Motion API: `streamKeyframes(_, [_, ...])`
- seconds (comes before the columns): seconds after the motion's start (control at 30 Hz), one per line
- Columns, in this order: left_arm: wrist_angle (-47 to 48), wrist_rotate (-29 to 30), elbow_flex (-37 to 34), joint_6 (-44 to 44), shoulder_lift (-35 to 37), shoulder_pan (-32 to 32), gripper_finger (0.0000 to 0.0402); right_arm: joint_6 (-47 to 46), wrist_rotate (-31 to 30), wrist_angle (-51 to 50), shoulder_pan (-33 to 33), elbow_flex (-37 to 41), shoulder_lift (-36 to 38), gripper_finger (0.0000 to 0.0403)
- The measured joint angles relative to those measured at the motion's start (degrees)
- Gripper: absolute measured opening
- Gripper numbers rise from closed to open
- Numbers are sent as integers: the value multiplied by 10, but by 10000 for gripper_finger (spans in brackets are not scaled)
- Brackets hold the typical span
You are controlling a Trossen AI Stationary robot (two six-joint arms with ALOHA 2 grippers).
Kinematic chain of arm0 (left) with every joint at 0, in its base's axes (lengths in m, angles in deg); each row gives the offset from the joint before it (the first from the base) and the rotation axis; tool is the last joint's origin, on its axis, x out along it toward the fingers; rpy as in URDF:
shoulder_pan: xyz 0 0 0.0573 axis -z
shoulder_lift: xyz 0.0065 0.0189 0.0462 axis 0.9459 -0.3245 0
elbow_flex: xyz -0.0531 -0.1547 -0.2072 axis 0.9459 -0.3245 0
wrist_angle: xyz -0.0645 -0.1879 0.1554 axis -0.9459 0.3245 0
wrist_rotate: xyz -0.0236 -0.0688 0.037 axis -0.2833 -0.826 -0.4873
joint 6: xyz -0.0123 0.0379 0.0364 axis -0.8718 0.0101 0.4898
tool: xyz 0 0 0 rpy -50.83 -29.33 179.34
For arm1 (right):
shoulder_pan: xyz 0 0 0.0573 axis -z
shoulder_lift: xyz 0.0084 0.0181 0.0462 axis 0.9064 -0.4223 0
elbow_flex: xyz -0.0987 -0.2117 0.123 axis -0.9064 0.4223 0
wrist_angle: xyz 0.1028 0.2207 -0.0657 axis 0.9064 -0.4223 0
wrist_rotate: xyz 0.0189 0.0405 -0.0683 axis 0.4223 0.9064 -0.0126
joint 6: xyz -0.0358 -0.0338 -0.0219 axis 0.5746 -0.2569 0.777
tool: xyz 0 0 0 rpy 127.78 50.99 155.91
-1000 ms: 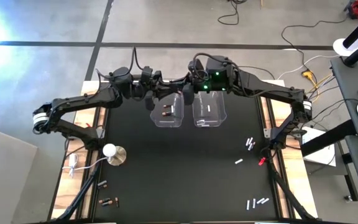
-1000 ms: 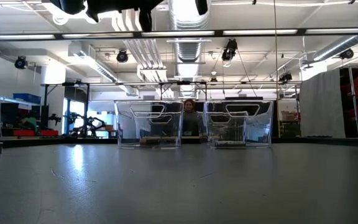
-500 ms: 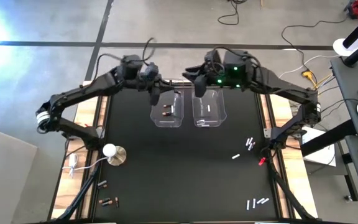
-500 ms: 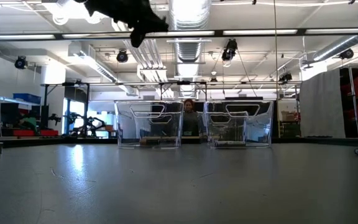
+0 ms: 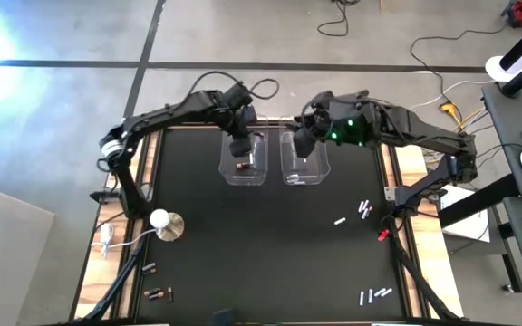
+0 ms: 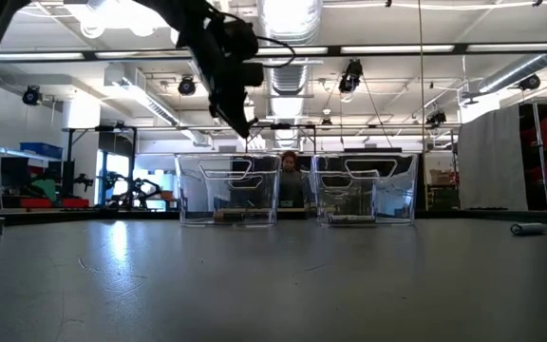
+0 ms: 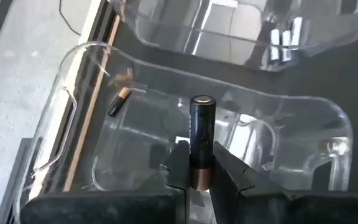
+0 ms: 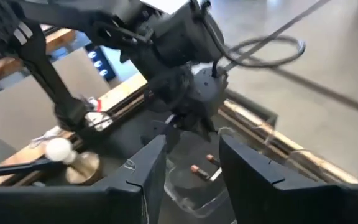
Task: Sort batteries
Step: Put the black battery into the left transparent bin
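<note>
**Dark battery held over the left bin**

The left gripper point(image 7: 196, 177) pinches a dark battery point(image 7: 202, 140) with a copper end, standing up between its fingers. It hangs right above the left clear bin point(image 5: 244, 163), so the battery can likely drop in with the other dark ones, like the one point(image 7: 118, 101) lying inside. The right clear bin point(image 5: 304, 161) sits just beside it and holds silvery batteries point(image 7: 287, 42). That keeps the two kinds apart.

The right gripper point(image 8: 188, 163) is part way open and holds nothing. It hovers over the right bin at the far side of the desk point(image 5: 243, 254).

More silvery batteries point(image 5: 365, 209) lie on the desk's right side. A few dark ones point(image 5: 157, 292) lie at the near left corner, waiting to be picked up.
</note>
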Motion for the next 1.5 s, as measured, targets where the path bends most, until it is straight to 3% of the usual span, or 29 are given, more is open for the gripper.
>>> streamKeyframes(0.13, [0, 4, -5, -7, -34, 1, 18, 0, -51, -7, -28, 0, 0, 124])
streamKeyframes(0.9, [-37, 29, -9, -30, -152, 6, 20, -43, -54, -39, -38, 0, -1, 68])
streamKeyframes(1.5, [-53, 28, -12, -28, -199, 8, 20, -90, -54, -57, -38, 0, -2, 96])
